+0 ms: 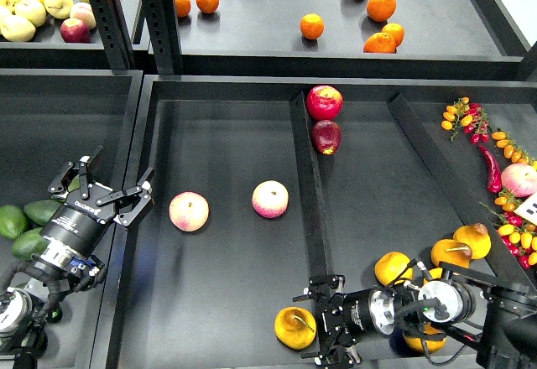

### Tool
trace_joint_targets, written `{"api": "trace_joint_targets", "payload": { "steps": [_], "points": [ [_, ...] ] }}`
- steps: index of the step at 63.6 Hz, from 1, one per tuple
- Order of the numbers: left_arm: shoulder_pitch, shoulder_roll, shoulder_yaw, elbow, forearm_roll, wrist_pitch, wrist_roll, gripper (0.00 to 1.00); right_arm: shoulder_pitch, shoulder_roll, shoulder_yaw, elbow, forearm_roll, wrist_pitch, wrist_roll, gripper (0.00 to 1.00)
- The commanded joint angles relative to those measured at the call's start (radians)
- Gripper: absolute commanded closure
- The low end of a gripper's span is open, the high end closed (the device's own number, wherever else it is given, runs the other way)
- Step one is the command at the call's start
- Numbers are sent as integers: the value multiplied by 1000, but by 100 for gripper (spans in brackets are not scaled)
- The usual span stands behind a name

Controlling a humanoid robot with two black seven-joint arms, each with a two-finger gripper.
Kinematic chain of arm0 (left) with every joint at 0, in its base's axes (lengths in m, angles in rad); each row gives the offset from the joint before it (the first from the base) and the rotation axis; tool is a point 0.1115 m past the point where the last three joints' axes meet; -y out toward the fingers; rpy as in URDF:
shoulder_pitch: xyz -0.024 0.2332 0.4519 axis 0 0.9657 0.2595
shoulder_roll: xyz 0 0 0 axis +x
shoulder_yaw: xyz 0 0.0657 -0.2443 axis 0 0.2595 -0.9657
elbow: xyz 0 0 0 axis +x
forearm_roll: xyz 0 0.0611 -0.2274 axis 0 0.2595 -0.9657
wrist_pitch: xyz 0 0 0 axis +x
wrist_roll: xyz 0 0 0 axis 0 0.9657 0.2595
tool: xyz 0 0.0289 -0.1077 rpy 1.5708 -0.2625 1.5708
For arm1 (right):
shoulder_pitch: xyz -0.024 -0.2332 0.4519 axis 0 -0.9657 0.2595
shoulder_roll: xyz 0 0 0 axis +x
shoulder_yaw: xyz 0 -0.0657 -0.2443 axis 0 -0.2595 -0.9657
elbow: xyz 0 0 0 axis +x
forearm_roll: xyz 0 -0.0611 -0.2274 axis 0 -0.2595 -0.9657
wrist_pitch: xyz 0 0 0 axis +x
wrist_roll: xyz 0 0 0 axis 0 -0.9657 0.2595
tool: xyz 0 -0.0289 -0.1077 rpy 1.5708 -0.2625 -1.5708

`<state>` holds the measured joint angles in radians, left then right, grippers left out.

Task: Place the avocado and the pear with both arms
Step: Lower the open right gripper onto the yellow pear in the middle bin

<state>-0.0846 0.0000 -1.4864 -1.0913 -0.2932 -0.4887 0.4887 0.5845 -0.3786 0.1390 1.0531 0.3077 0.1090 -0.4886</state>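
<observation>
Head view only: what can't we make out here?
- Right gripper: dark, side-on; jaw state unclear, contact with pear uncertain.
- Avocados: partly hidden behind the left arm, cut off by the left edge.
- Yellow fruit under the right arm: mostly covered.

At least four avocados (25,228), six pears (295,327), two pink-cream fruits (189,211), seven oranges (311,26), two red apples (324,101).

Avocados (25,226) partly hidden behind left arm; pear (422,340) mostly hidden by right arm.
</observation>
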Motion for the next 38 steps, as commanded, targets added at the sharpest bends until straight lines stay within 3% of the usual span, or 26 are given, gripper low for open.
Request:
{"api": "trace_joint_targets", "payload": {
  "steps": [1, 38],
  "points": [
    [5, 0, 2, -5, 2, 0, 0, 1, 0, 16, 2, -16, -1, 0, 0, 0],
    [29, 0, 5, -36, 2, 0, 0, 1, -6, 82, 8, -100, -7, 0, 0, 1]
  ]
}}
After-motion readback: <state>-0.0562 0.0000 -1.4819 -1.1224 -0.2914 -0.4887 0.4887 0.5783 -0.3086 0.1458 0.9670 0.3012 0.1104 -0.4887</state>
